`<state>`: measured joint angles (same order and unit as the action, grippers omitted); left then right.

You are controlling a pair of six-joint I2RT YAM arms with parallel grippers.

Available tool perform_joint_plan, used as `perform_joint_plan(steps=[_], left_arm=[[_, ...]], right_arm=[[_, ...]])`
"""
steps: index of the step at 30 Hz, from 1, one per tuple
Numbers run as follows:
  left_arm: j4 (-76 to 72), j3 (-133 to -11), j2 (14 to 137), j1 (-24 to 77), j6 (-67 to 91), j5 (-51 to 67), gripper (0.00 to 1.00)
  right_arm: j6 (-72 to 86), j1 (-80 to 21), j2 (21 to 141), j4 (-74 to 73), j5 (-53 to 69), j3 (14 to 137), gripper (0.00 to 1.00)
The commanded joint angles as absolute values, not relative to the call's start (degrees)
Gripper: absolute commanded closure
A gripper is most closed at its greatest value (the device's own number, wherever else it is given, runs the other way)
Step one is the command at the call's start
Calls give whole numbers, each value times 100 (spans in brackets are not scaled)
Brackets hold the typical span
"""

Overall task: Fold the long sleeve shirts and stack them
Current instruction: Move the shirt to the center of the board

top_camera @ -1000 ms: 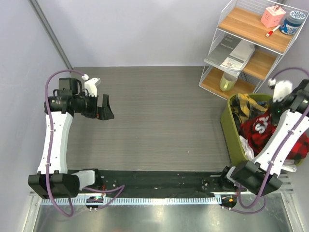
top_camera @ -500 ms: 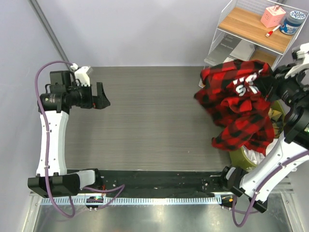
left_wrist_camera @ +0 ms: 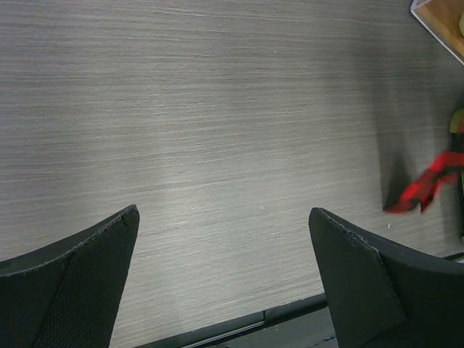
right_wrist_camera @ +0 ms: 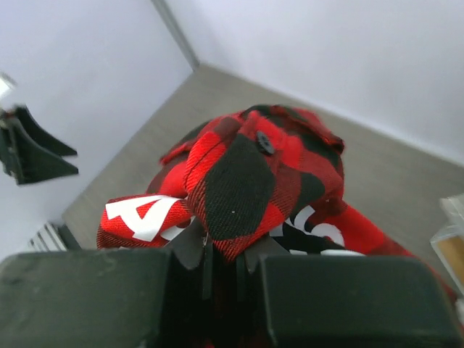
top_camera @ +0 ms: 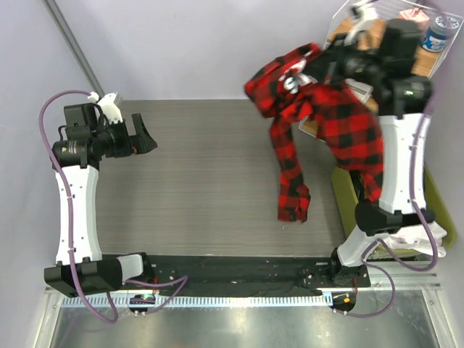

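One red-and-black flannel shirt (top_camera: 339, 123) hangs high over the table's (top_camera: 210, 174) far right corner, pinched in the right gripper's (right_wrist_camera: 221, 250) closed jaws so a sleeve dangles free. The left gripper (left_wrist_camera: 223, 214) hovers wide open near the left edge, seemingly ready to help spread it.

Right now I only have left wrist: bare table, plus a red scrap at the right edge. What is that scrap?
Observer: The dangling sleeve end of a red-and-black check shirt, held high by the right claw.
Operator: Claw shut on it?
Observer: Yes, right wrist shows it shut on a bunched fold beside the white lettering.
Operator: Rest of the shirt on the table?
Observer: No. Top view shows the body aloft in front of the wire shelf; only that sleeve hangs down toward the table.
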<state>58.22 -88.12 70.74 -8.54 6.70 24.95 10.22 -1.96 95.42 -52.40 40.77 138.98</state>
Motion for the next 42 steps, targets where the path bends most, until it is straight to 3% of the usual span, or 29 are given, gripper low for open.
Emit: perform_joint_plan(steps=[1, 6, 12, 18, 24, 27, 28, 29, 31, 32, 33, 38, 42], left_arm=[[5616, -8886, 6944, -949, 738, 2136, 0], [5589, -8824, 6803, -1195, 975, 1925, 0], [5572, -8860, 7084, -1740, 1520, 2451, 0], [5414, -8763, 7005, -1898, 1582, 2523, 0], [5458, -8728, 6829, -1995, 1486, 2470, 0], [5476, -8588, 6680, -1995, 1293, 2575, 0], [5502, -8543, 6662, -1995, 1144, 2697, 0], [5545, -8499, 6636, -2004, 1038, 2916, 0], [5677, -8333, 6583, -1995, 601, 3137, 0], [5739, -8262, 6566, -1995, 415, 3320, 0], [5957, -8123, 6539, -1995, 196, 3435, 0], [6749, -7463, 6609, -1986, -1692, 3656, 0], [6567, -6716, 6636, -1881, -2206, 3902, 0]], right_arm=[[422, -1483, 9658, -5186, 2630, 14342, 99], [641, -2293, 9765, -4047, 2048, 14915, 99], [966, -2890, 9703, -2412, 1565, 14582, 99], [897, -3619, 10371, -1829, 1240, 15161, 99], [704, -3858, 10038, -1380, 441, 14301, 99], [580, -3858, 9478, -1433, 158, 13047, 98], [493, -3858, 9283, -1433, 219, 12129, 89], [396, -3850, 9107, -1563, 402, 11633, 62], [81, -3832, 8624, -1835, 492, 10222, 33], [27, -3710, 8465, -2098, 483, 9743, 8], [18, -3605, 8107, -2222, 483, 8912, 1], [27, -2550, 7603, -3293, 1387, 7770, 0], [-255, -2540, 7777, -3454, 2046, 7427, 0]])
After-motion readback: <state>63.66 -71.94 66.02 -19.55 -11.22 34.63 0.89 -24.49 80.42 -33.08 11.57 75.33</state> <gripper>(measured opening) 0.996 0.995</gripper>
